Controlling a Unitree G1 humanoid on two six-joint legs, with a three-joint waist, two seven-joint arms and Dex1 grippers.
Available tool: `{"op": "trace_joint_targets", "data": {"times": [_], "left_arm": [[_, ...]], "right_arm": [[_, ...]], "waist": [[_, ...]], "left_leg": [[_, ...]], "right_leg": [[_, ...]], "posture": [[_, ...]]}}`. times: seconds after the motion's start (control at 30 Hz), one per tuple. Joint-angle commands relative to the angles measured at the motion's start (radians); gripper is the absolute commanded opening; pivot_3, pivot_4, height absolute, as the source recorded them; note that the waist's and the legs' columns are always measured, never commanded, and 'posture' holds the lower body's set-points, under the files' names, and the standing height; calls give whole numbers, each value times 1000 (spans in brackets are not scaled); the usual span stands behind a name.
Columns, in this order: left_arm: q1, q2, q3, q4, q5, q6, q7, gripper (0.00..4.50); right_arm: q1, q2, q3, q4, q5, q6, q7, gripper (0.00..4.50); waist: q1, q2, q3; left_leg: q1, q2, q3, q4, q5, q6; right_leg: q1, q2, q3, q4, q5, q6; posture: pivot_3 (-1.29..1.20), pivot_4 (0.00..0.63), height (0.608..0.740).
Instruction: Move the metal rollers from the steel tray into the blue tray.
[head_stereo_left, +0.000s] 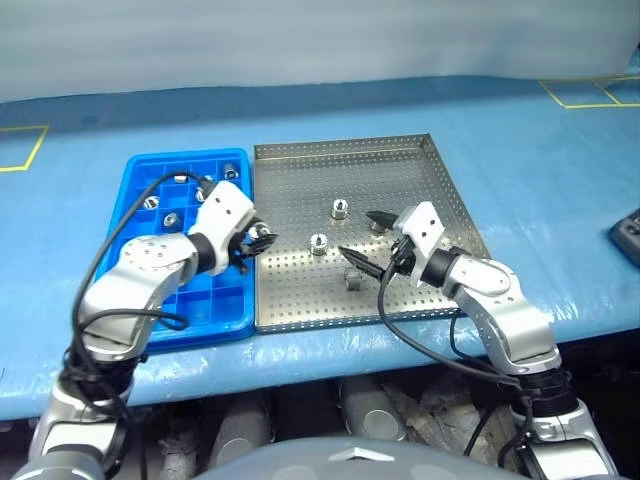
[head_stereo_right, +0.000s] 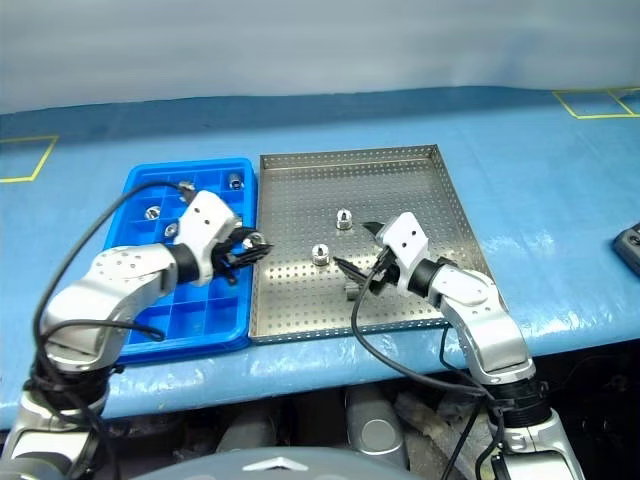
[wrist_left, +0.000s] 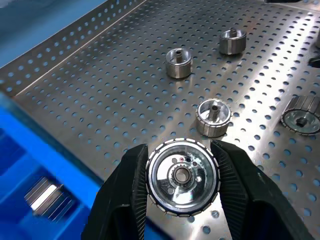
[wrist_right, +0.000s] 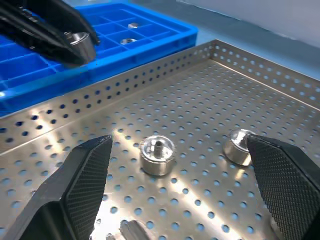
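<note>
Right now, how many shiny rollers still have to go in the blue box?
Several rollers already sit in the blue tray. The left gripper holds one roller at the tray edge. Four more wait on the steel tray, and the right gripper hangs open over them.

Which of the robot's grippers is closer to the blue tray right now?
Left. The left gripper, clamping a metal roller, sits at the blue tray's edge; the open right gripper hovers mid steel tray.
</note>
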Motion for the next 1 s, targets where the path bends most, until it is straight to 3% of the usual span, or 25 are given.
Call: {"op": "trace_joint_targets", "data": {"times": [0.03, 0.23, 0.5, 0.67, 0.9, 1.0], "left_arm": [[35, 49, 138, -82, 9, 30, 47, 1673], [82, 38, 246, -86, 66, 68, 186, 1673], [33, -49, 236, 25, 167, 105, 388, 1673], [2, -101, 207, 130, 195, 69, 442, 1673], [1, -102, 164, 187, 193, 49, 432, 1673], [16, -91, 150, 186, 193, 42, 419, 2682]], "right_arm": [[-40, 4, 32, -51, 29, -18, 54, 4500], [-60, 13, 50, -45, 39, -17, 81, 4500], [-65, 20, 46, -64, 60, -4, 91, 4500], [-62, 22, 50, -77, 61, 3, 85, 4500], [-51, 17, 39, -97, 60, 6, 65, 4500], [-47, 16, 36, -103, 61, 7, 59, 4500]], "waist": [[2, 0, 0], [44, 0, 0], [104, 0, 0], [114, -1, 0], [107, -1, 0], [106, -1, 0]], "left_leg": [[0, 0, 0, 0, 0, 0], [0, 0, -1, 0, 0, 0], [-1, -1, -4, 0, 0, -1], [-2, -1, -5, 0, 0, -1], [-2, -1, -5, 0, 0, -1], [-2, -1, -5, 0, 0, -1]], "right_leg": [[0, 0, 0, 0, 0, 0], [0, -1, -2, -1, 0, 0], [1, -3, -5, -1, 0, -1], [1, -4, -6, -1, 0, -1], [0, -5, -6, -1, 1, -1], [0, -5, -6, -1, 0, -1]], "posture": [[-110, 150, 740], [-61, 150, 740], [-48, 150, 740], [-60, 150, 740], [-85, 150, 740], [-87, 150, 740]]}}
